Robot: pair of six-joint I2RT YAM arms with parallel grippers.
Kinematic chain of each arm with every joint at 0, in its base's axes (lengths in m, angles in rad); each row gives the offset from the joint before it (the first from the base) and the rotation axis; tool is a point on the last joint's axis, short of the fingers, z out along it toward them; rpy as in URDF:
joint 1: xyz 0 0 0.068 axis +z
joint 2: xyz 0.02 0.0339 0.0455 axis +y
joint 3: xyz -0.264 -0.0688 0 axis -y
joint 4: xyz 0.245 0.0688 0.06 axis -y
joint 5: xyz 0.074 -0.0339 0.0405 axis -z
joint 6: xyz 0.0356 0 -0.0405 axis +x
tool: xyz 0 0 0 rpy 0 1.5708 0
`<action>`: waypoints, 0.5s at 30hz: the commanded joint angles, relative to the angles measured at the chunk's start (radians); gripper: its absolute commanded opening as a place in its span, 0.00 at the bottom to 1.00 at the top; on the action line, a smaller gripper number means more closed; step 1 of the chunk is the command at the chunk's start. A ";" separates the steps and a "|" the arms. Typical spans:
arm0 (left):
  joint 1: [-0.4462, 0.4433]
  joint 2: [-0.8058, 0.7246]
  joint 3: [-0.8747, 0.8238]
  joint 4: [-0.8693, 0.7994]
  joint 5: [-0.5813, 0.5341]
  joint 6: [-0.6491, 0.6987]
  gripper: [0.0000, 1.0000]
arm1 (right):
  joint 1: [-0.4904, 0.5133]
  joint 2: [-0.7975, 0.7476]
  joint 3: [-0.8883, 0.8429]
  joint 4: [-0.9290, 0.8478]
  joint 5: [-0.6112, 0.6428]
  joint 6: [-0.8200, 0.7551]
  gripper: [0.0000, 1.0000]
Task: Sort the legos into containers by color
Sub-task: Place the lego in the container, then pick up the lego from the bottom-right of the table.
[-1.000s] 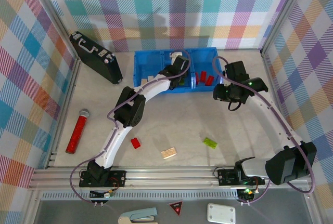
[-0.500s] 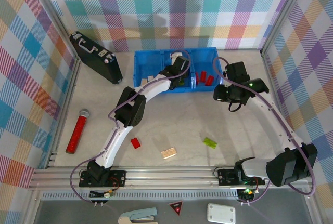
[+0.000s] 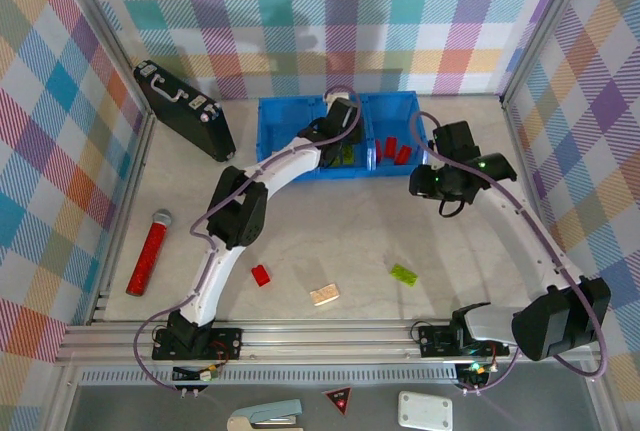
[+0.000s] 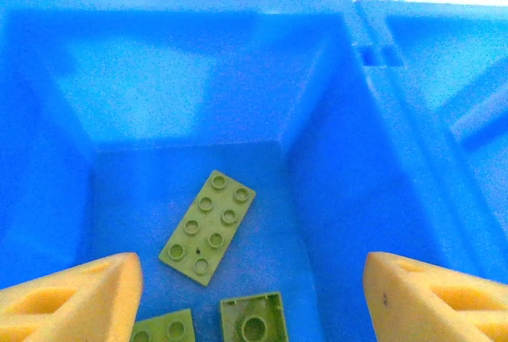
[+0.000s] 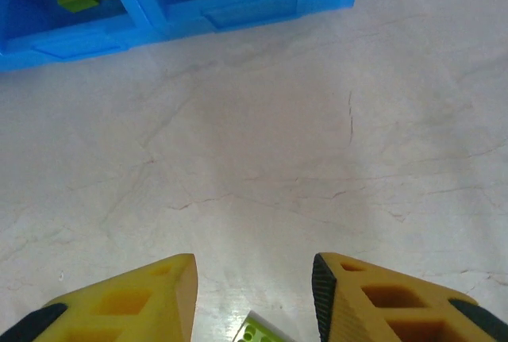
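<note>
Reaching farther over the blue bin (image 4: pixel 198 80), the left gripper (image 4: pixel 252 278) is hanging open and empty above studded lime-green bricks (image 4: pixel 208 227). The right gripper (image 5: pixel 254 274) is hovering open, holding nothing.

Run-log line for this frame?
left gripper open over middle compartment | right gripper open above table | loose: red brick, cream brick, green brick

The bin (image 3: pixel 275 106) is set at the far middle of the table (image 3: pixel 330 221), the briefcase (image 3: pixel 185 109) to its left. Three loose legos (image 3: pixel 324 294) are spread nearer the front, the microphone (image 3: pixel 148 253) left of them. In the bin, further legos (image 4: pixel 208 226) are held.
</note>
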 commanded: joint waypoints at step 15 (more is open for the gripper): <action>0.016 -0.293 -0.192 -0.361 0.266 0.135 0.72 | 0.119 0.046 -0.121 -0.045 -0.092 0.148 0.50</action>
